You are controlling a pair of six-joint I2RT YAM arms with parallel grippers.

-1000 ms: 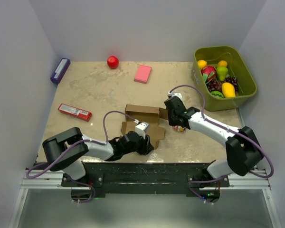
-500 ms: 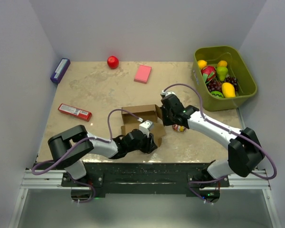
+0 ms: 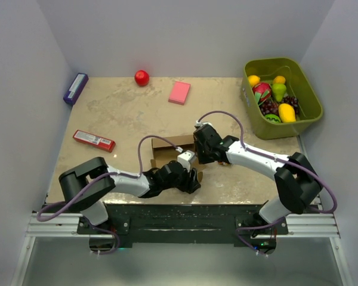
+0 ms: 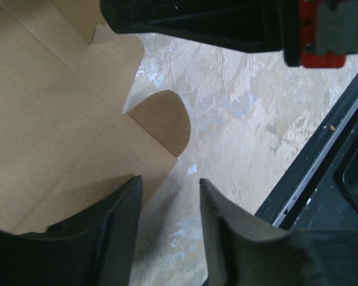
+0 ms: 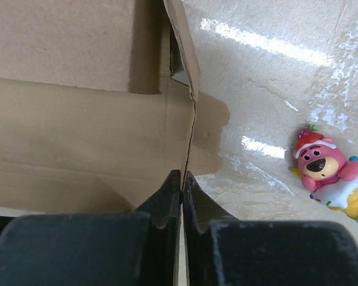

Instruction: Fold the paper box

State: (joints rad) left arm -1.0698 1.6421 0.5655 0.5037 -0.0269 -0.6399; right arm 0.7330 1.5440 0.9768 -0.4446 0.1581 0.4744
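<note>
The paper box [image 3: 166,149] is a brown cardboard cut-out, partly folded up, near the table's front middle. In the right wrist view one thin upright wall of the paper box [image 5: 77,119] runs edge-on into my right gripper [image 5: 182,174], which is shut on it. From above, the right gripper [image 3: 197,156] is at the box's right side. My left gripper [image 3: 190,182] lies low at the box's near edge. Its jaws are open in the left wrist view [image 4: 169,182], with bare table between them. The left finger [image 4: 116,238] overlaps a flat panel of the box [image 4: 59,107].
A pink bear toy [image 5: 322,170] lies just right of the box. A green bin [image 3: 305,101] of toy fruit stands at the back right. A pink block [image 3: 179,92], a red ball [image 3: 142,77], a blue box [image 3: 76,88] and a red bar [image 3: 93,140] lie further back and left.
My right gripper has shut on the box's right wall and moved left with it, narrowing the box. The left gripper has shifted a little right and opened wider.
</note>
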